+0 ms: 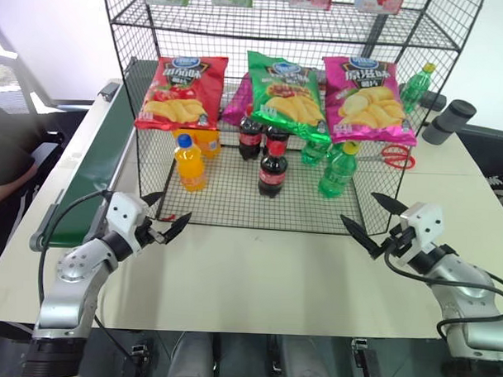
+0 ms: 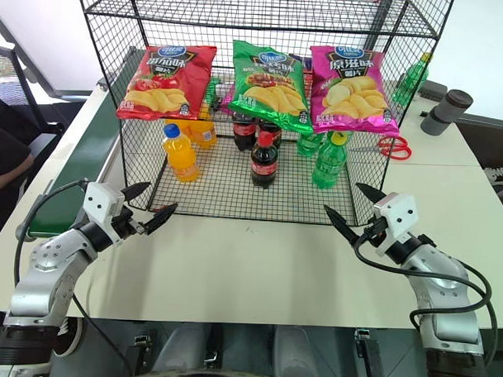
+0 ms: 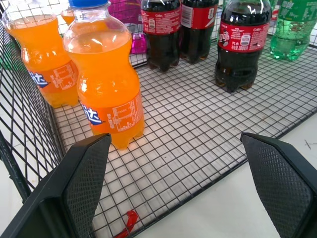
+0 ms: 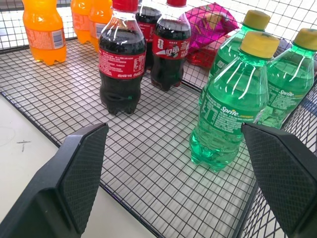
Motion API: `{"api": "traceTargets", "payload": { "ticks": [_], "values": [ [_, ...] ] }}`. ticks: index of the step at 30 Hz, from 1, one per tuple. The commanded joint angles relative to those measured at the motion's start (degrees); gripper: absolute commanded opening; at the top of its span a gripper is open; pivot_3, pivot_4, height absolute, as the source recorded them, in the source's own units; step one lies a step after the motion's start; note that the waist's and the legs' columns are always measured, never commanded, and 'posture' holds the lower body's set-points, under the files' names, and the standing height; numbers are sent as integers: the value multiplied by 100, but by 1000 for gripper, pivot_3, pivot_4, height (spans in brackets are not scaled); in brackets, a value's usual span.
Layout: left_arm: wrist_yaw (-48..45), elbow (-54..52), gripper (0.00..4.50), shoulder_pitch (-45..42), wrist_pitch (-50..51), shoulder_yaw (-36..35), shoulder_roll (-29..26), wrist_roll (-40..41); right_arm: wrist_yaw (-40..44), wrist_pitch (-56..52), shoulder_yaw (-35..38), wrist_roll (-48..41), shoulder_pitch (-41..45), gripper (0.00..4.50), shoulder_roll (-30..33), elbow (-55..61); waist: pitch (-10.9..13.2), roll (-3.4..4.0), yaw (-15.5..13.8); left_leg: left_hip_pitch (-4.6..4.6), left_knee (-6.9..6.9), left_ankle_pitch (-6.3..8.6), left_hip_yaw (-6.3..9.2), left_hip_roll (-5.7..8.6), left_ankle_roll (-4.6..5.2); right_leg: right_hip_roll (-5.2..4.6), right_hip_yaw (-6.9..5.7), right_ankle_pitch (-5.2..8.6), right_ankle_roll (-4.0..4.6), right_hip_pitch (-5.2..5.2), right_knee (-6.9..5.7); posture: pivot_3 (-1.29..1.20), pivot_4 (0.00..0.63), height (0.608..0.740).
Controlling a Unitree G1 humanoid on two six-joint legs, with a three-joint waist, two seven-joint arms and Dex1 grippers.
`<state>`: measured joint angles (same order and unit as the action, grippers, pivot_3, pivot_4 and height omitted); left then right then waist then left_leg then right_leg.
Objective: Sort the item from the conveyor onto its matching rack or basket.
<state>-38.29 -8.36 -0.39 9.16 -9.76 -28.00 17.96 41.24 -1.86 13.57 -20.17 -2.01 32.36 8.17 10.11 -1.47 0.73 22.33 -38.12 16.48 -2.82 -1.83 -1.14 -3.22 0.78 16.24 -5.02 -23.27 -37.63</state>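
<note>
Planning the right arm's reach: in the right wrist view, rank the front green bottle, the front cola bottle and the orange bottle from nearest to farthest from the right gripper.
1. Front green plastic bottle with yellow cap, right before the right gripper.
2. Front cola bottle with red cap, mid-rack.
3. Orange soda bottle, far side.

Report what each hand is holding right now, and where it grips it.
Nothing is held. The left hand and right hand both hover open over the table, short of the rack, apart from every bottle.
</note>
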Motion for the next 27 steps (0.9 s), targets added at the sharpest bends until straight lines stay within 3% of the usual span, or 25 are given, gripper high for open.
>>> {"api": "traceTargets", "payload": {
  "ticks": [1,27],
  "values": [
    [47,-80,4500,-19,-130,-43,3,-5,-6,119,-8,4,88,4462,-44,53,0,0,2,0,0,0,0,0,0,0,0,0,0,0,0,0,150,740],
    [395,-559,4500,307,181,-223,2,134,131,269,-212,120,396,4462,-74,-396,0,0,3,-1,0,0,0,0,0,-2,1,0,0,1,-2,0,150,740]
  ]
}}
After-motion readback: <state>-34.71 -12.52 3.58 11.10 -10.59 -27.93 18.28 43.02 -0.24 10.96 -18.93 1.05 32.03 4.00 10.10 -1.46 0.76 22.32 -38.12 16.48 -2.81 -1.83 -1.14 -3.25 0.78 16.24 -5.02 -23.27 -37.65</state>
